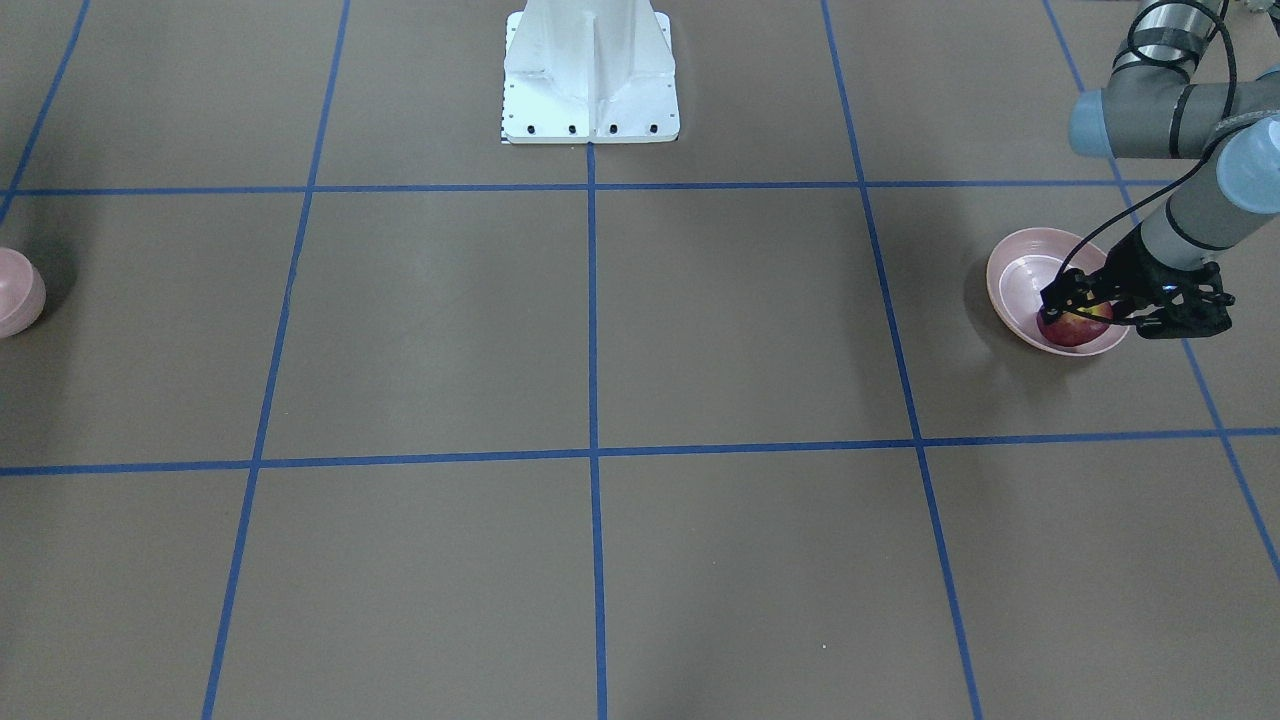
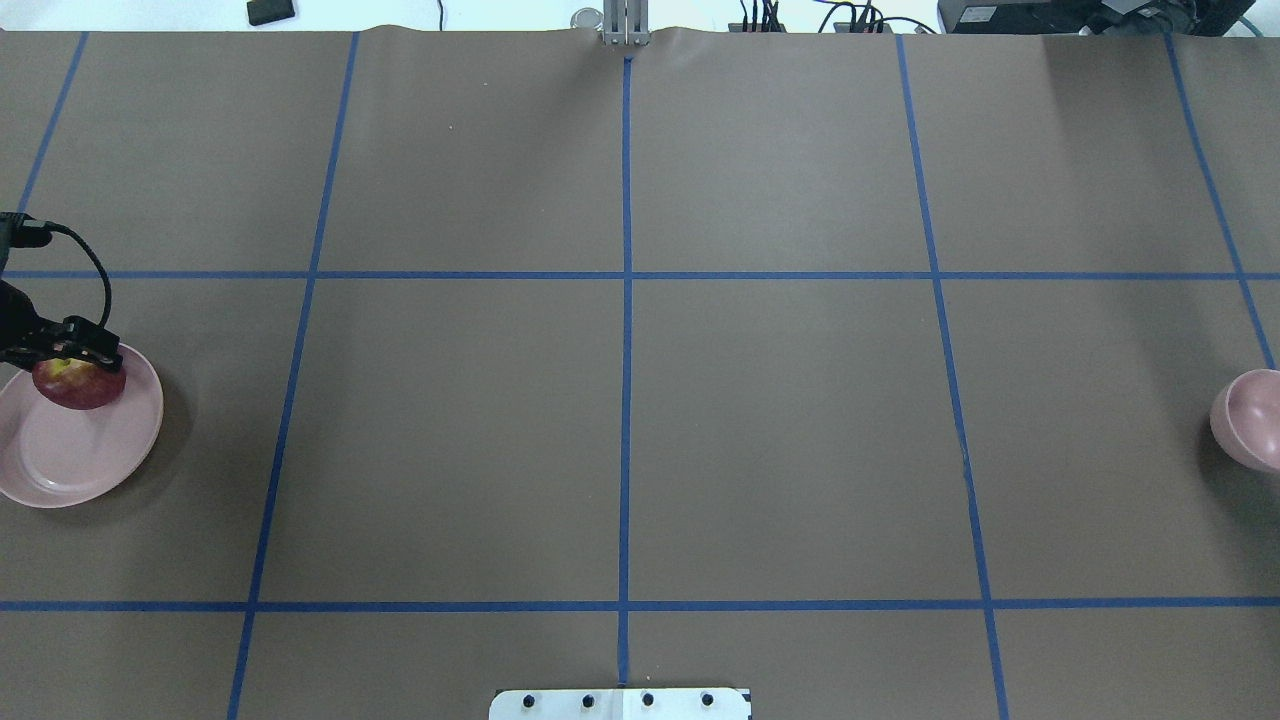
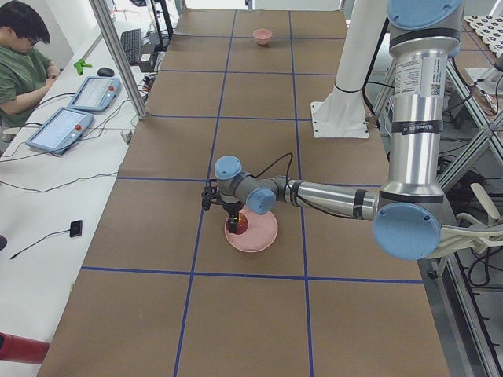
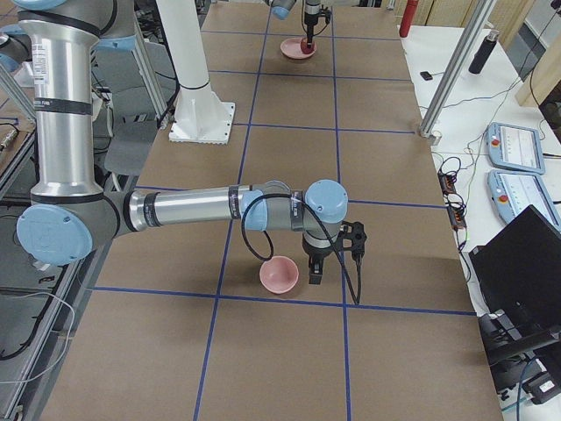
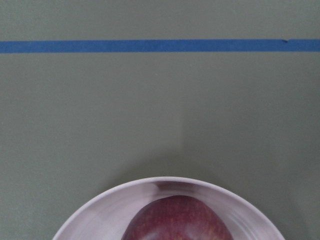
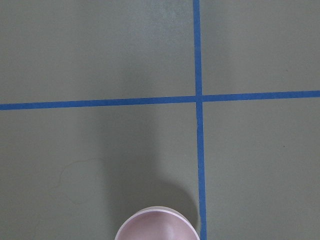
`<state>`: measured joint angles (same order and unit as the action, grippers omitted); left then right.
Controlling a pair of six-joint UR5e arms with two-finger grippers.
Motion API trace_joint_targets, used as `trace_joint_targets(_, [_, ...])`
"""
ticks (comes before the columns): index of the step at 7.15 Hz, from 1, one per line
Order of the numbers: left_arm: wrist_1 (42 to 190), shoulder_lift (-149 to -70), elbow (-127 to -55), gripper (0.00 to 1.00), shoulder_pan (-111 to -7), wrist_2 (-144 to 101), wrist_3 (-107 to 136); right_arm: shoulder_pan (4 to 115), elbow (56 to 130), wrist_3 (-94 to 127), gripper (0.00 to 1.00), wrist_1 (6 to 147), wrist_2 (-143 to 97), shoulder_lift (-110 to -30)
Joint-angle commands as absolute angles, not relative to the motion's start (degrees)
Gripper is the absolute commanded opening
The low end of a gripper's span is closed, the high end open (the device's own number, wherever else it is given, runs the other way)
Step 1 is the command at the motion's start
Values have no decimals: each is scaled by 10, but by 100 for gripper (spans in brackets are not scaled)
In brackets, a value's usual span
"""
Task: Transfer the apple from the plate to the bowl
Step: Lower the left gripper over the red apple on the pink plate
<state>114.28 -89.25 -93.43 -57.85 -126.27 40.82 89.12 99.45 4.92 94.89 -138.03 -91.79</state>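
The dark-red apple [image 2: 82, 388] sits at the far edge of the wide pale-pink plate [image 2: 60, 460], at the table's left end. My left gripper [image 2: 72, 362] reaches down over the apple, one finger on each side, and is open. The front view shows the left gripper [image 1: 1076, 316], the apple [image 1: 1075, 328] and the plate [image 1: 1015, 275]. The left wrist view shows the apple's top [image 5: 175, 220] inside the plate's rim [image 5: 100, 205]. The small deep pink bowl [image 2: 1250, 420] stands at the right end. My right gripper [image 4: 316, 274] hangs just beside the bowl [image 4: 279, 276]; I cannot tell if it is open or shut.
Brown table paper with a blue tape grid [image 2: 627, 275]. The robot's white base [image 1: 590, 75] stands at the table's middle edge. An operator [image 3: 23, 63] sits at a side desk with tablets. Aluminium posts [image 4: 451, 66] stand along the far side.
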Motion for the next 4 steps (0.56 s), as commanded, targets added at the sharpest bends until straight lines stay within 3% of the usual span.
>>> trace_joint_targets(1, [1143, -896, -925, 98, -577, -1263, 407, 891, 994, 49, 100, 950, -1380, -918])
trace_joint_targets(4, [1143, -902, -921, 98, -570, -1264, 409, 891, 995, 49, 100, 951, -1381, -916])
